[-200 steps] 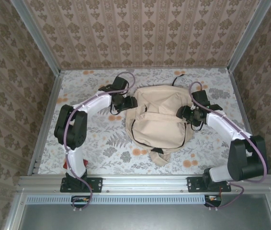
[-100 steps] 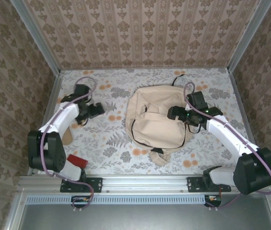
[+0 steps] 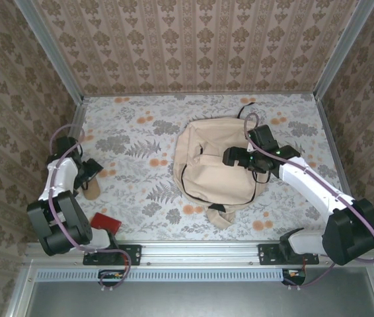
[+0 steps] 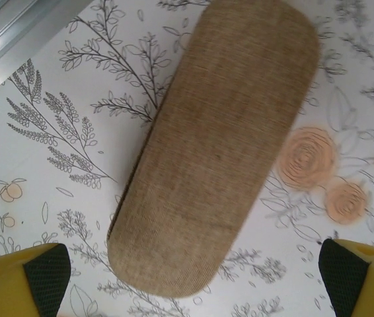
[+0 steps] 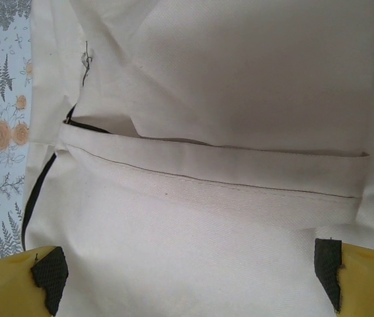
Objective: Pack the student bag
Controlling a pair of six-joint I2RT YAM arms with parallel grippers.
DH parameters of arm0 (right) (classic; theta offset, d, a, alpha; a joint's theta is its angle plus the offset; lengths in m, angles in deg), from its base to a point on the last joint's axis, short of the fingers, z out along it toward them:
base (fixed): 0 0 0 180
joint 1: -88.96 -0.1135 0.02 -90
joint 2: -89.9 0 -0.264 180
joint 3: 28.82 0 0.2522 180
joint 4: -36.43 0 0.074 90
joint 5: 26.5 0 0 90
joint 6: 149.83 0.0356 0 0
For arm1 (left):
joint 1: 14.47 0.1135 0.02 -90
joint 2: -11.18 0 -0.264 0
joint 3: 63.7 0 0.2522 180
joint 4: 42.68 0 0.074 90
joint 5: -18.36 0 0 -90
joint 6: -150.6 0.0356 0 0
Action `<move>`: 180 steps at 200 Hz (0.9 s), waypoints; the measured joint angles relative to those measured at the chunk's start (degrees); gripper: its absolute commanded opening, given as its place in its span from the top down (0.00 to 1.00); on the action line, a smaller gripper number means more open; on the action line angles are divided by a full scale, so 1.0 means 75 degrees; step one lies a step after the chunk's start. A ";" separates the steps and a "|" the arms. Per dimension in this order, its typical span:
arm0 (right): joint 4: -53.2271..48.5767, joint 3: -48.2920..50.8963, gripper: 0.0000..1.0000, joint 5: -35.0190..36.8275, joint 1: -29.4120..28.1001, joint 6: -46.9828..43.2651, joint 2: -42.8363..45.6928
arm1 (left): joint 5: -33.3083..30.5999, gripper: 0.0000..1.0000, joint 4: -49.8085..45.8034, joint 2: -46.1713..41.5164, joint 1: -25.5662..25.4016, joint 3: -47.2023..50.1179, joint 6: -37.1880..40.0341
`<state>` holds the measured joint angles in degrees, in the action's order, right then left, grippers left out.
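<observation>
The student bag (image 3: 217, 165), a big cream cloth backpack with dark zip lines, lies mid-table, a bit toward the right edge of the flowery table (image 3: 141, 132). From above, the right gripper (image 3: 230, 156) hangs over it. Its wrist view shows the fingers (image 5: 49, 277) wide apart above cream cloth and a seam.

The left gripper (image 3: 89, 170) is by the left edge. Its wrist view shows a long brown rough-cloth case (image 4: 217, 145) lying flat, with the fingers spread either side of its end and not touching it. A small red flat thing (image 3: 106, 221) lies near the near-left corner. A wide stretch of table lies between case and bag.
</observation>
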<state>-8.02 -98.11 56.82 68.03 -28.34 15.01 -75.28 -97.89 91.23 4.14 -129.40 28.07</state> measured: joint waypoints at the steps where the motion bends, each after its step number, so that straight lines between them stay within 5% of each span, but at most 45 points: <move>1: -0.0003 -0.0012 0.00 0.0000 -0.0009 0.0000 -0.0006 | 0.0003 0.00 0.0012 0.0015 0.0009 0.0006 0.0000; 46: -0.0117 -0.0189 0.00 0.0041 -0.0119 0.0032 -0.0032 | 0.0323 0.03 0.0463 0.0793 0.0233 0.0073 0.0003; 107: -0.0172 -0.0189 0.01 0.0064 -0.0230 0.0169 -0.0032 | 0.0976 0.21 0.0688 0.1402 0.0195 0.0073 0.0096; 146: -0.0175 -0.0189 0.01 0.0064 -0.0248 0.0207 -0.0032 | 0.1131 0.44 0.0784 0.1437 -0.0105 0.0073 0.0143; 180: -0.0175 -0.0189 0.01 0.0067 -0.0251 0.0207 -0.0032 | 0.1189 0.48 0.0831 0.1434 -0.0504 0.0073 0.0146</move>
<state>-9.34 -99.53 57.33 66.15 -26.79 14.77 -66.36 -91.66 101.99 0.36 -128.86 29.16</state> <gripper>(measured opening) 0.989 0.579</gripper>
